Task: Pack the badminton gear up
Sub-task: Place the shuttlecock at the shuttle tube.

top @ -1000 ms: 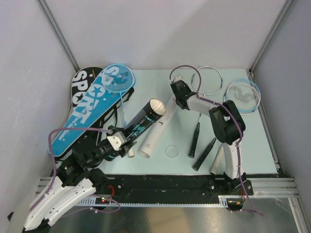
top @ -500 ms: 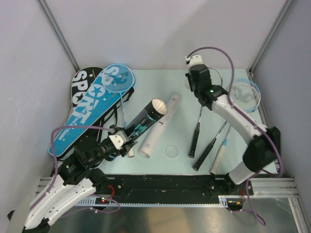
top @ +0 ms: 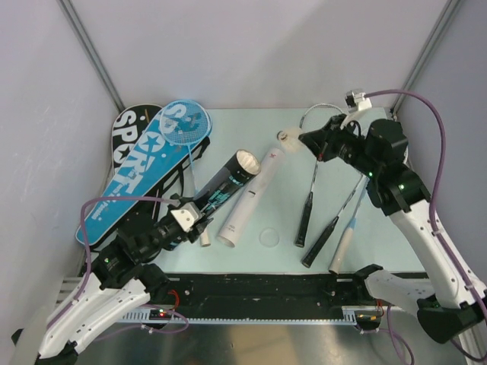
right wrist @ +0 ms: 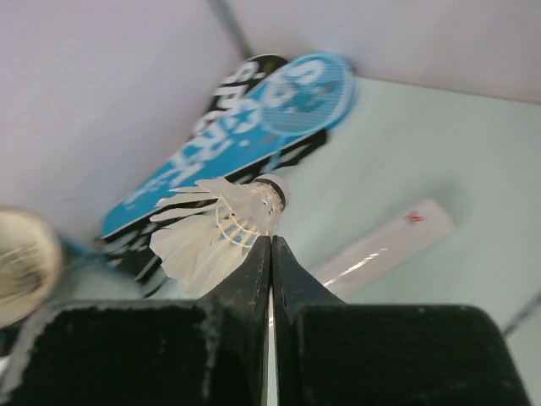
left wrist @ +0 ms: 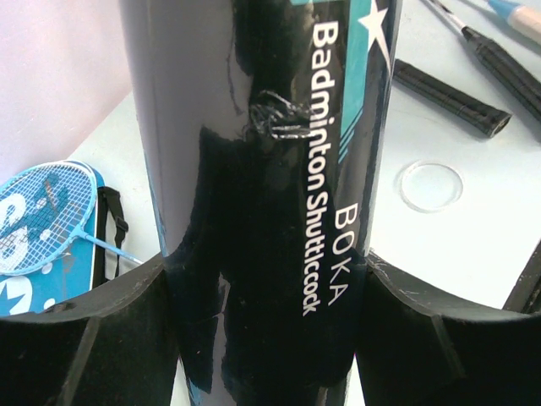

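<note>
The left fingers [left wrist: 93,347] clamp the black teal-printed tube [top: 221,186] at lower left of the top view, while the right fingers [right wrist: 241,292], together at upper centre, pinch a white shuttlecock [right wrist: 215,228], apparently by its feathers.

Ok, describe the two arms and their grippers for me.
Both are white-shelled links with black joint housings, and a purple cable loops along the left arm and the right arm. Small green lights glow on the right one. The left gripper and right gripper have matte black, wedge-shaped fingers.
</note>
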